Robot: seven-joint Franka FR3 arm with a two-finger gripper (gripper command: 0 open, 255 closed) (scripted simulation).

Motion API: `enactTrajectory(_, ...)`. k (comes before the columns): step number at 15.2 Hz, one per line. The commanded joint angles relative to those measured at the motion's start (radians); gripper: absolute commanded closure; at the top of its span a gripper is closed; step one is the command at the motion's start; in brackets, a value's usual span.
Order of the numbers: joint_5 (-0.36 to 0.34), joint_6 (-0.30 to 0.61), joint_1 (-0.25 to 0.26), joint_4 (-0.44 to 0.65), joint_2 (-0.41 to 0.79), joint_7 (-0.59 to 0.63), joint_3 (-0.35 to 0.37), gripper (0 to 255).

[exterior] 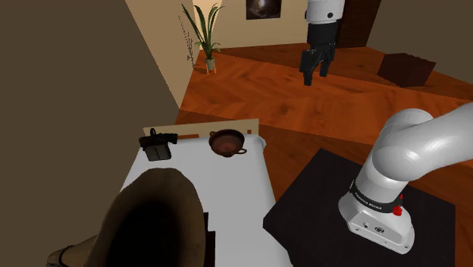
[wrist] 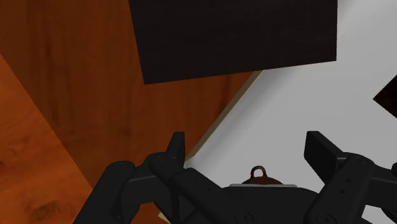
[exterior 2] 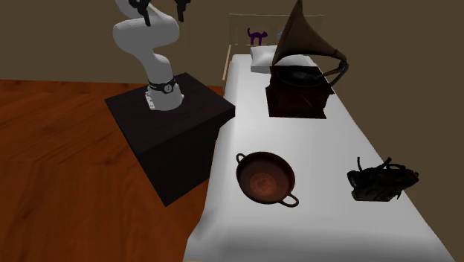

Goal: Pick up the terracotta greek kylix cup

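End effector (wrist: 249, 149) spread, apparently high above kylix cup (exterior 2: 265, 177).

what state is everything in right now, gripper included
gripper: open, empty, high above the white surface
kylix cup: upright, mouth up, empty, not held
gramophone: standing upright, horn pointing up
dark bag: slumped on the white surface, not held
potted plant: upright on the floor

White arm (exterior: 409, 144) reared high, black gripper (exterior: 317, 74) pointing downward, fingers spread apart, empty.
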Motion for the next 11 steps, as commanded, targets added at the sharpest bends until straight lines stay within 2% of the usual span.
enactTrajectory(1,0.000,0.000,0.000,0.000,0.000,0.000,0.000,0)
enactTrajectory(11,0.006,0.336,0.020,-0.042,0.295,-0.060,-0.056,0)
